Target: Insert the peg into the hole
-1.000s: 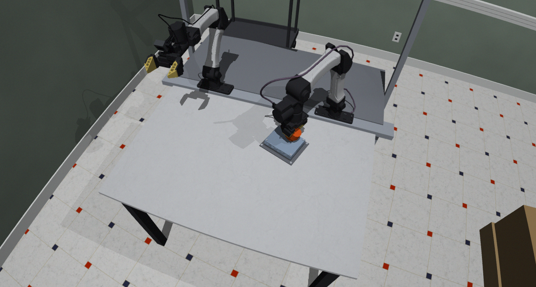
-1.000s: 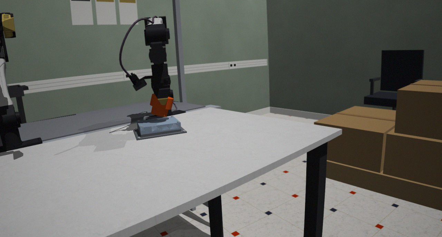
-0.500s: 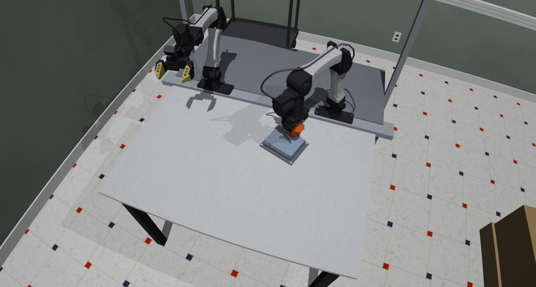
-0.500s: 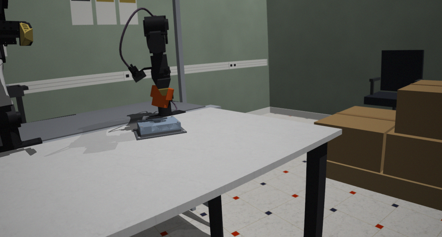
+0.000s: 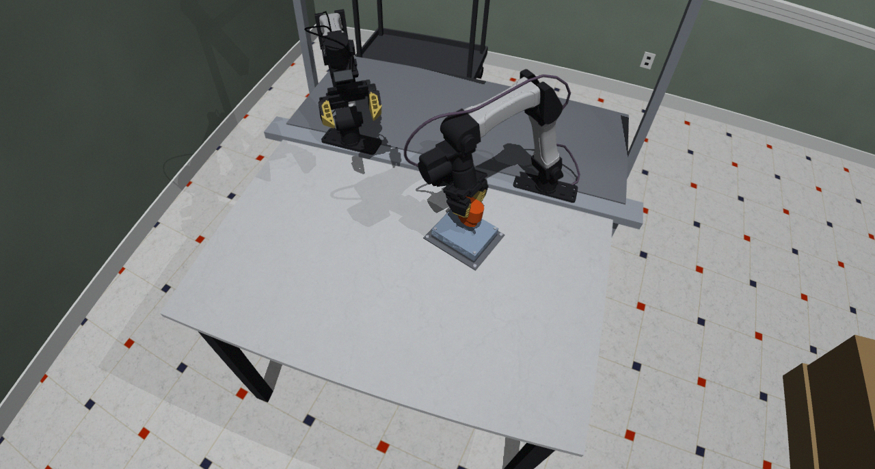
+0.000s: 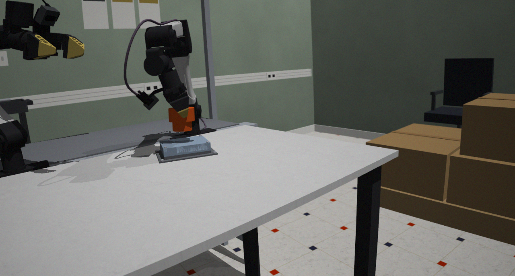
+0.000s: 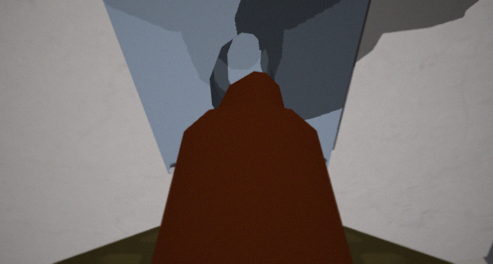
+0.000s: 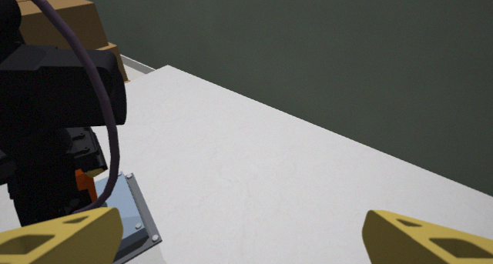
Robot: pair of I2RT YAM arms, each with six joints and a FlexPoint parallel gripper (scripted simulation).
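An orange peg is held nearly upright, with a narrow end pointing down. My left gripper is shut on it. In the exterior view a small gap shows between the peg and the pale blue plate. In the left wrist view the round hole shows just beyond the peg's tip, which covers its near edge. The peg's far side is hidden. My right gripper is open and empty, high up near its own base.
The plate has a dark base with bolts at its corners and lies on the white table, near the left arm's base. A grey beam runs along the table's back edge. Cardboard boxes stand beyond the table.
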